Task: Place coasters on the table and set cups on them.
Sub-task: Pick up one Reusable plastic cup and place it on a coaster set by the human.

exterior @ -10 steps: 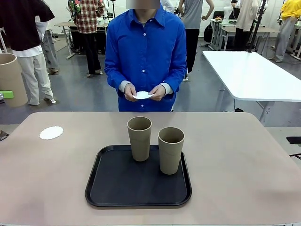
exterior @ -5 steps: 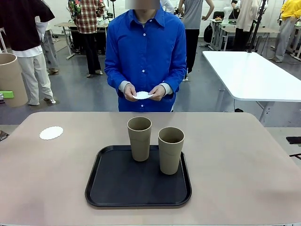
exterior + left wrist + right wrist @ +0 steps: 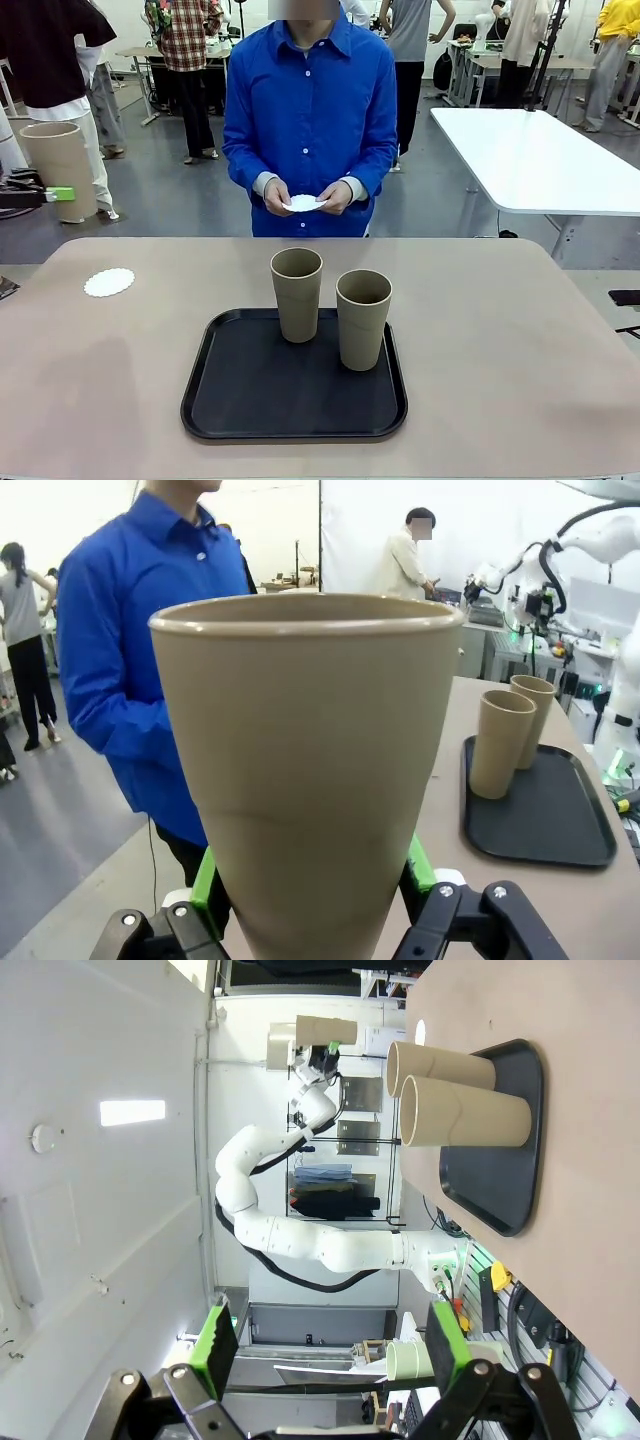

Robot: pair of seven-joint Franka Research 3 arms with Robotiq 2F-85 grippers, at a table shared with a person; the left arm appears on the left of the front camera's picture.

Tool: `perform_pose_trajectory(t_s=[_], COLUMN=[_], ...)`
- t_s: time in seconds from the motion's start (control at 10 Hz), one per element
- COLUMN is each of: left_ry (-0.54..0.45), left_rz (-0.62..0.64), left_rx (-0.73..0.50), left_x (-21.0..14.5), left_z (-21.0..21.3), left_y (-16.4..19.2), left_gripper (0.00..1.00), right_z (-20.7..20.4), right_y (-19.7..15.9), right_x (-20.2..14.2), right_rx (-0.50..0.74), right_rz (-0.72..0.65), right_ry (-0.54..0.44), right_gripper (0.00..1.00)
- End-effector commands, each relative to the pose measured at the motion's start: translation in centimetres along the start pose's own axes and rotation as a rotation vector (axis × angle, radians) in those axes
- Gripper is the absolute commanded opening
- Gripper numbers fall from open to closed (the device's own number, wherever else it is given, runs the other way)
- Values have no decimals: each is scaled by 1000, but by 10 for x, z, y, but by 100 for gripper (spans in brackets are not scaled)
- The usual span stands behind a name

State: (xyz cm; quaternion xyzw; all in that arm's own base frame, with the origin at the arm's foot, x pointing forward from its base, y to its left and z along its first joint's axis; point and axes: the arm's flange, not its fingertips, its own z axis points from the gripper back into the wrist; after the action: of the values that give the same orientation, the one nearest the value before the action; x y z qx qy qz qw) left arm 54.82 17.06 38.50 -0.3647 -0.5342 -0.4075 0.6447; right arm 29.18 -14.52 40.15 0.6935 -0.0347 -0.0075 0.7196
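My left gripper [image 3: 55,192] is shut on a tan cup [image 3: 58,168], held upright in the air off the table's far left corner; up close, the cup [image 3: 310,770] sits between the green pads [image 3: 205,880]. A white lacy coaster [image 3: 109,282] lies on the beige table [image 3: 500,330] at the far left. Two more cups [image 3: 297,293] [image 3: 363,318] stand on the black tray [image 3: 250,400]. A person in a blue shirt holds a white coaster [image 3: 305,203] in both hands beyond the far edge. My right gripper [image 3: 330,1350] is open and holds nothing.
The tray sits in the table's middle, near the front edge. A white glossy table [image 3: 540,160] stands at the back right. Other people stand in the room behind. The right wrist view shows the tray [image 3: 510,1140] with its two cups from the side.
The held cup has moved from the picture's left edge rightward and farther from the camera, now fully in view. The person and the tray cups have not moved.
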Motion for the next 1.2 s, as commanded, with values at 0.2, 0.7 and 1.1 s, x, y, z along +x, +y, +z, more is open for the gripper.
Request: perform_pose_trajectory(t_s=[0.2, 0.7, 1.1], left_ry=[59, 0, -63], left_rz=[71, 62, -1], left_rx=[-116, -286, -324], left_x=[-54, -108, -123], left_z=[3, -2, -34], left_y=[54, 37, 27], left_gripper=[83, 83, 83], right_z=[0, 0, 0], right_y=[1, 1, 1], right_x=[1, 1, 1], right_rx=[12, 12, 12], right_rz=[6, 6, 6], right_ry=[-1, -1, -1], right_gripper=[100, 100, 100])
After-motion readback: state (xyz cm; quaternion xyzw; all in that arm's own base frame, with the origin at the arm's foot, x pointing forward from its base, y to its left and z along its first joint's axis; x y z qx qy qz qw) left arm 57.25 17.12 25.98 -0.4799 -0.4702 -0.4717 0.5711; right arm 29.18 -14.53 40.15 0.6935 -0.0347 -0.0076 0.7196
